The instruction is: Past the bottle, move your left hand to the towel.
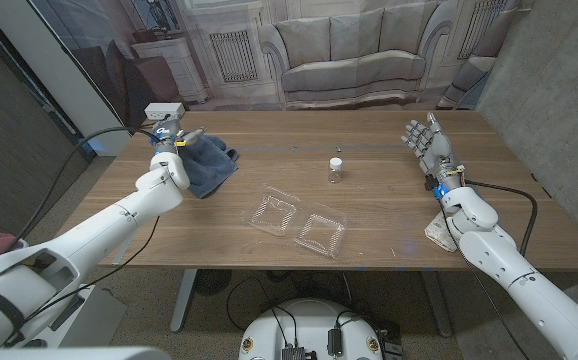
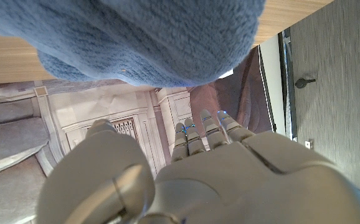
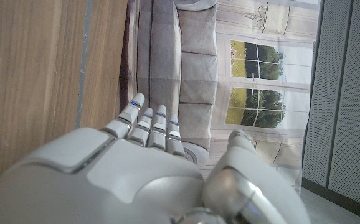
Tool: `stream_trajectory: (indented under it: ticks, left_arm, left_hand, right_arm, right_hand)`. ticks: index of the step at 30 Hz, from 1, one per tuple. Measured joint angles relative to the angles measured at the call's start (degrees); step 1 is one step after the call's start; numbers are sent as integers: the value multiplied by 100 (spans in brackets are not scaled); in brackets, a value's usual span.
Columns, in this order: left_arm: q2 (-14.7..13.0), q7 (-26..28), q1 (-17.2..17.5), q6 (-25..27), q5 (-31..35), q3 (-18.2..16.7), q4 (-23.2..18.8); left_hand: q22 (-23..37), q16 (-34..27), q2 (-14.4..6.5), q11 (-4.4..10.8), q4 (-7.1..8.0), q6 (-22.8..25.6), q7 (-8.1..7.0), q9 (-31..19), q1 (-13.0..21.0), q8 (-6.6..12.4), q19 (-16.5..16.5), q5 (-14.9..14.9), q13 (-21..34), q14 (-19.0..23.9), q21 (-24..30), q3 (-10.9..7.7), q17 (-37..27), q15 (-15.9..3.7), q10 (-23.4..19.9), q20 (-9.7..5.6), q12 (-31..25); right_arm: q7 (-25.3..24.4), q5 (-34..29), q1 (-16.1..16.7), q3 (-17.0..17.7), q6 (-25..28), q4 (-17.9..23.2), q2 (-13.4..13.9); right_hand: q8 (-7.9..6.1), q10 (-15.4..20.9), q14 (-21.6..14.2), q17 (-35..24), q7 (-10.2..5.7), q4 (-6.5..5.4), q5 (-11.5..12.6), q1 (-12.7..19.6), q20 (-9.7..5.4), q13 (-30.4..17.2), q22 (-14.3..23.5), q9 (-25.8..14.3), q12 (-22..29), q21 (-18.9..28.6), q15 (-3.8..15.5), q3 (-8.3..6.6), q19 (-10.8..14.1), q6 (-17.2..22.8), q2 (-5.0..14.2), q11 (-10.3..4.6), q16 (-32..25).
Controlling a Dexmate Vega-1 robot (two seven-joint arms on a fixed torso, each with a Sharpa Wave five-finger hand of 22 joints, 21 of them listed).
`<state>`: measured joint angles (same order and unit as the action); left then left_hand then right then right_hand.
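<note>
Wood grain runs across the whole table (image 1: 389, 215), and behind it hangs a backdrop printed with a sofa and a radiator. Your left hand (image 1: 168, 138) is up at the far left of the tabletop, right at the towel (image 1: 207, 166), the blue cloth bunched in a heap just beside it; whether the fingers actually touch the cloth I cannot tell from the head view. From the left wrist view the hand (image 2: 186, 174) has its fingers (image 2: 200, 134) stretched out side by side, gripping nothing, with the fuzzy blue towel (image 2: 149, 37) looming close in front of the fingertips. That towel's longer run slants from the far left corner toward the table's middle. Your bottle (image 1: 336, 171), small and clear with a white cap, stands upright near the table's centre, long axis vertical, well apart from the towel and to its right. Just nearer you lies an open clear clamshell box (image 1: 299, 224), both halves flat. Over on the right, your right hand (image 1: 429, 145) stands with its fingers spread and raised, empty; the right wrist view shows it (image 3: 149, 174) the same way.
</note>
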<state>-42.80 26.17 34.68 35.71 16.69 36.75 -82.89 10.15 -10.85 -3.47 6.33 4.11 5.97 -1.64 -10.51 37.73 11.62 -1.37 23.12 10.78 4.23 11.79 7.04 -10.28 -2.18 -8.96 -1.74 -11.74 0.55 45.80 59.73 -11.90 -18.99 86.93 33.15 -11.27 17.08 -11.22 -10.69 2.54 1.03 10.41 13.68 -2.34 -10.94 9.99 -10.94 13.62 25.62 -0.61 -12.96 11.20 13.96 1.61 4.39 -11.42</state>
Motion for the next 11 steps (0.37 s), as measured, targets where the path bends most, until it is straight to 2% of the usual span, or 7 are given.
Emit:
stream_trajectory:
  ticks: [11]
  left_arm:
    - [-1, 27, -5, -71, -43, 10, 32]
  left_hand:
    - [0, 0, 1, 0, 0, 0, 0, 0, 1, 0, 0, 0, 0, 0, 0, 0, 0, 0, 0, 0, 0]
  right_arm:
    - [-53, -33, 28, 1, 10, 87, 9]
  right_hand:
    - [0, 0, 0, 0, 0, 0, 0, 0, 14, 0, 0, 0, 0, -30, 0, 0, 13, 0, 0, 0, 0]
